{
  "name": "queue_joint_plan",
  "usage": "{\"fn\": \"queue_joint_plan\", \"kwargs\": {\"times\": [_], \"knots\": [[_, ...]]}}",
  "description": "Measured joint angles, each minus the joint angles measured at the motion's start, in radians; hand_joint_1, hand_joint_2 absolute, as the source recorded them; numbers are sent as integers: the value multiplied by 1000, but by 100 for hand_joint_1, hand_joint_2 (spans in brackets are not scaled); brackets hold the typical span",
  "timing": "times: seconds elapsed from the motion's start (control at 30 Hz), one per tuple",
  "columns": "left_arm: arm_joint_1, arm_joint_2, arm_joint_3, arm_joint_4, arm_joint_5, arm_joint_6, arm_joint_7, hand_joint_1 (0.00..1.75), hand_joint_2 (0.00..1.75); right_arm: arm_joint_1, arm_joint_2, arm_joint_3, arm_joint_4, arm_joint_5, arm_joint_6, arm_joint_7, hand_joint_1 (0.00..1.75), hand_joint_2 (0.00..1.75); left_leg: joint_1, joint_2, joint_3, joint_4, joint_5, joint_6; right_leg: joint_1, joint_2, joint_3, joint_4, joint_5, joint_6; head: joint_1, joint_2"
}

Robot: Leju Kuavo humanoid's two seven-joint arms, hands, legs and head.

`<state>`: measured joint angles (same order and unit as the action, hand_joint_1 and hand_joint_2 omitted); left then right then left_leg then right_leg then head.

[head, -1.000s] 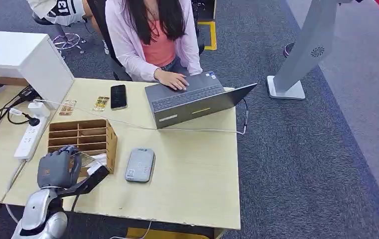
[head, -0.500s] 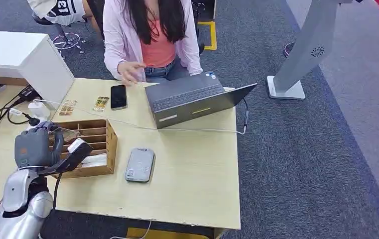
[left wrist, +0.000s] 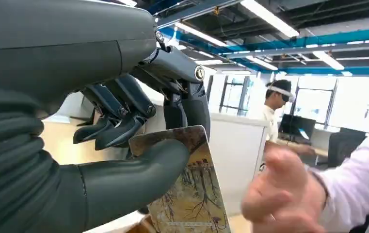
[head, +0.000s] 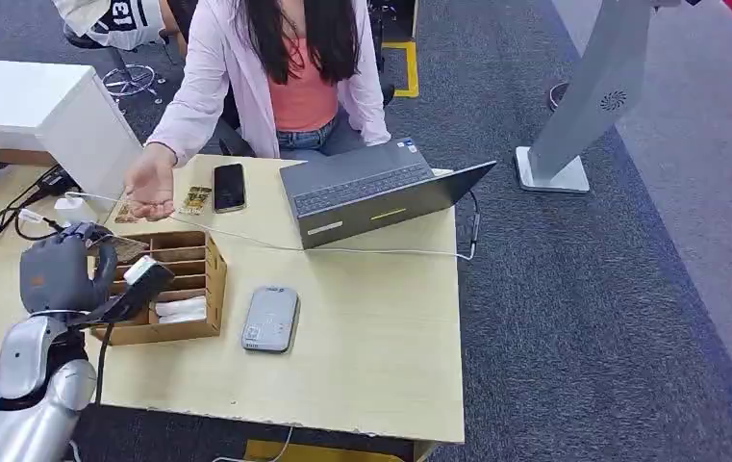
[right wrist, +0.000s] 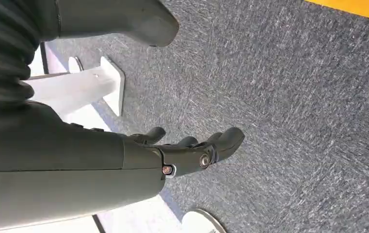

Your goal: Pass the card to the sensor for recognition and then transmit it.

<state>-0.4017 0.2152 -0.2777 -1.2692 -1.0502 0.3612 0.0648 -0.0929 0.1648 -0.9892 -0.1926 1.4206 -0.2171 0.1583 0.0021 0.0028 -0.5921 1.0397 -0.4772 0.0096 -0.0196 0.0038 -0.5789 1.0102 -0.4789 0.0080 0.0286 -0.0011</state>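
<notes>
My left hand is raised at the left of the table, beside the wooden card rack. It pinches a picture card between thumb and fingers; the card's edge shows past the hand. A person's open hand reaches over the table toward it, palm up, and appears close in the left wrist view. The grey card sensor lies flat on the table to the right of the rack. My right hand hangs over grey carpet, fingers loosely spread, holding nothing.
An open laptop sits at the table's far side before the seated person. A black phone and two loose cards lie near it. A white power strip and cables run along the left; a cable crosses the table.
My left hand lifted the card from the front part of the wooden rack and moved it left and farther back. The person took a hand off the laptop and reached toward mine.
</notes>
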Motion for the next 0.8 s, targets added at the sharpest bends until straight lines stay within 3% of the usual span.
{"fn": "queue_joint_plan", "kwargs": {"times": [0.23, 0.5, 0.8], "knots": [[-86, 9, 0, 4, 6, 3, -15, 175, 175, -1, 0, 0, 0, 17, 1, -3, 0, 175, 0, 0, 0, 0, 0, 0, 0, 0, 0, 0, 0, 0, 0, 0], [-294, 34, 0, 165, 10, 15, -51, 175, 175, -4, 0, 0, 0, 35, 3, -6, 0, 175, 0, 0, 0, 0, 0, 0, 0, 0, 0, 0, 1, 0, 0, 0], [-356, 36, 0, 268, 0, 23, -50, 175, 175, -5, 0, 0, 0, 35, 3, -6, 0, 175, 0, 0, 0, 0, 0, 0, 0, 0, 0, 0, 1, 0, 0, 0]]}}
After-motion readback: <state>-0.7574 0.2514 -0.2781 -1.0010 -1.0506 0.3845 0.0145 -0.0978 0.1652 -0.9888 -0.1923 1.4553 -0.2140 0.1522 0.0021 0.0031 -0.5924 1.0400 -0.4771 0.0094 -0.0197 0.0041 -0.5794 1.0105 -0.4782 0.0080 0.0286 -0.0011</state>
